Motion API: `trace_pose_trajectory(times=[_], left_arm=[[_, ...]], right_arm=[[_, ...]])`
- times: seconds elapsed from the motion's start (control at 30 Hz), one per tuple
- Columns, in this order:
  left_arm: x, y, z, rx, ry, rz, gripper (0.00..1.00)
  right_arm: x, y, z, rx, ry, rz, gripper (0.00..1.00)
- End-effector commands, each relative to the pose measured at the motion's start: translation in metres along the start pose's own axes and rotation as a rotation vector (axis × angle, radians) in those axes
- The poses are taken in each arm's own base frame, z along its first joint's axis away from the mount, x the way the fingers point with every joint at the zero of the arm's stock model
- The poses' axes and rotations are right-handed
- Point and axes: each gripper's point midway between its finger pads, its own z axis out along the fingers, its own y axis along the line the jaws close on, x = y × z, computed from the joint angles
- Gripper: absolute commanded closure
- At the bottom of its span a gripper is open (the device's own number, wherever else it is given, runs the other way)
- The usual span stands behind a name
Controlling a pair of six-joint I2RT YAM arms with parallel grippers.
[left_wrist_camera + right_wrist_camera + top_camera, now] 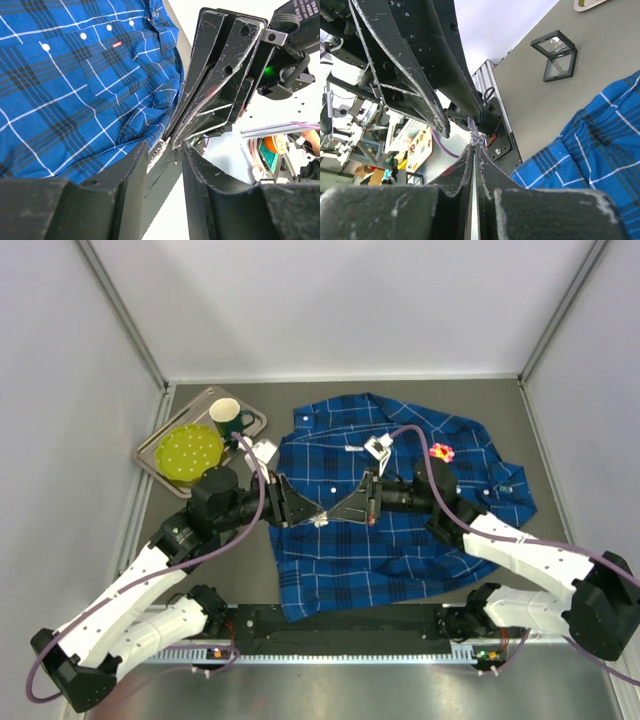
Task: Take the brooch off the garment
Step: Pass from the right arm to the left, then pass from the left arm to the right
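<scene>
The garment (400, 550), a blue plaid shirt, lies spread on the table, and blue plaid cloth (75, 90) fills the left of the left wrist view. Above its left part my two grippers meet tip to tip. My right gripper (335, 512) (475, 146) is shut on a small sparkly silver brooch (473, 132) (320, 520), which sticks out past its tips, clear of the cloth (590, 150). My left gripper (297, 510) (166, 146) stands open, its fingers either side of the right gripper's tips, with the brooch (161, 148) at its left finger.
A metal tray (160, 465) at the back left holds a green plate (190, 452) and a green mug (228, 418). A small clear box (265, 452) (555, 54) sits beside the shirt. On the shirt lie a pink flower pin (441, 451) and a silver piece (378, 447).
</scene>
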Motion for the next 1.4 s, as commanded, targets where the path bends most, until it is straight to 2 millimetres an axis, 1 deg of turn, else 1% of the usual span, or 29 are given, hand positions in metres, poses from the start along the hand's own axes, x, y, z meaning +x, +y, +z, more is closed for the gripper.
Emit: trace_pose_trajectory(times=[0.0,0.37,0.47,0.5,0.57,0.63,0.67,0.7,0.77,0.8,0.87,0.9,0.97,1.0,1.03,1.07,1.17,1.2,1.23,1.37], left_arm=[[-0.007,-0.011,-0.004,0.038,-0.007,0.050,0.62],[0.004,-0.004,0.002,0.029,0.053,0.034,0.63],[0.005,-0.003,0.003,0.028,0.059,0.032,0.70],[0.005,-0.003,0.003,0.031,0.061,0.035,0.75],[0.004,-0.003,0.003,0.028,0.059,0.038,0.82],[0.002,-0.001,0.002,0.016,0.053,0.040,0.95],[0.001,0.001,0.002,0.002,0.048,0.040,1.00],[-0.001,0.000,0.001,-0.002,0.041,0.045,1.00],[-0.007,0.003,-0.001,-0.030,0.010,0.043,1.00],[-0.012,0.002,-0.004,-0.038,-0.018,0.047,1.00],[-0.021,0.005,-0.007,-0.066,-0.068,0.044,1.00],[-0.024,0.003,-0.011,-0.069,-0.093,0.047,1.00],[-0.032,0.004,-0.014,-0.078,-0.141,0.045,1.00],[-0.032,0.003,-0.016,-0.071,-0.157,0.042,1.00],[-0.034,0.004,-0.017,-0.071,-0.172,0.031,1.00],[-0.036,0.001,-0.018,-0.061,-0.187,0.027,1.00],[-0.038,-0.003,-0.019,-0.030,-0.216,0.010,1.00],[-0.036,-0.003,-0.018,-0.022,-0.213,0.002,1.00],[-0.038,-0.006,-0.018,-0.007,-0.220,-0.006,1.00],[-0.037,-0.007,-0.017,0.006,-0.221,-0.012,1.00]], right_arm=[[-0.008,0.005,0.001,-0.035,-0.026,-0.036,1.00],[-0.007,0.009,0.002,-0.061,-0.014,-0.028,1.00],[-0.006,0.008,0.002,-0.057,-0.011,-0.026,1.00],[-0.006,0.008,0.003,-0.058,-0.009,-0.025,1.00],[-0.005,0.006,0.003,-0.054,-0.007,-0.020,1.00],[-0.008,0.005,0.004,-0.039,-0.016,-0.017,1.00],[-0.003,-0.005,0.003,0.004,0.001,0.000,1.00],[-0.008,-0.004,0.004,0.022,-0.002,-0.006,0.93],[-0.009,-0.014,0.004,0.085,-0.001,0.006,0.81],[-0.010,-0.016,0.004,0.110,0.003,0.022,0.72],[-0.013,-0.009,0.005,0.080,-0.006,0.052,0.69],[-0.015,-0.005,0.006,0.053,-0.027,0.054,0.65],[-0.015,0.006,0.009,-0.008,-0.035,0.112,0.60],[-0.011,0.007,0.012,-0.026,-0.026,0.132,0.57],[-0.010,0.017,0.015,-0.071,-0.024,0.128,0.56],[-0.009,0.021,0.017,-0.088,-0.022,0.144,0.56],[-0.006,0.022,0.024,-0.095,-0.024,0.147,0.56],[-0.006,0.022,0.024,-0.101,-0.027,0.150,0.56],[-0.006,0.022,0.025,-0.106,-0.029,0.151,0.57],[-0.011,0.030,0.023,-0.140,-0.051,0.134,0.61]])
